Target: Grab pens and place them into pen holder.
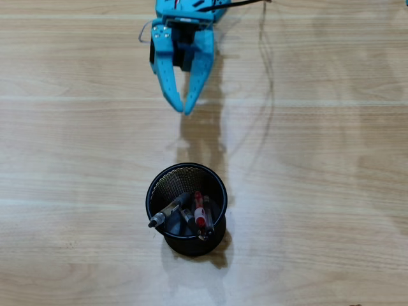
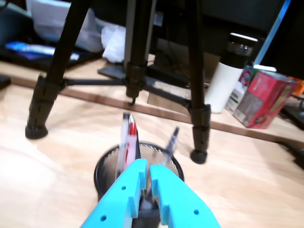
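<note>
Black mesh holder [image 1: 185, 185] seen on wood table [image 1: 319, 191], pens [image 1: 199, 211] stood inside it leaning on its rim, blue gripper [image 1: 185, 109] held above the table well clear of the holder, jaws nearly together, nothing gripped, tripod [image 2: 135, 71] seen behind the holder in wrist view.

Light wood table [image 1: 331, 191] — pen holder [image 1: 186, 207], tripod [image 2: 47, 95]
</note>
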Controlling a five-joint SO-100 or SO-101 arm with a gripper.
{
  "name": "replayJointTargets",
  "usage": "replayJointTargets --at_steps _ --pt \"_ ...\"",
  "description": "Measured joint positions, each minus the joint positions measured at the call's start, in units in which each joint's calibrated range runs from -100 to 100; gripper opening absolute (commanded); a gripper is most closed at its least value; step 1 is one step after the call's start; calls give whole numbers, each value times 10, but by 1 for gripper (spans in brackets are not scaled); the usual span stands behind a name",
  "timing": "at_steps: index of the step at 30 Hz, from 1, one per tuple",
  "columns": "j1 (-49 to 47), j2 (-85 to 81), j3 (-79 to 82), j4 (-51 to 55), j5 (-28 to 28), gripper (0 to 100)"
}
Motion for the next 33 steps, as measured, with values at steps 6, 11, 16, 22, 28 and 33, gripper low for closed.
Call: replayJointTargets --at_steps 6,11,16,22,28,33 --pt "-3 -169 181 0 38 2" --pt "-18 -301 326 0 70 2" --pt "-30 -402 445 1 98 2" --pt "-36 -512 469 148 154 2" --pt "-23 -638 478 379 234 2" --pt "5 -726 480 539 306 2"
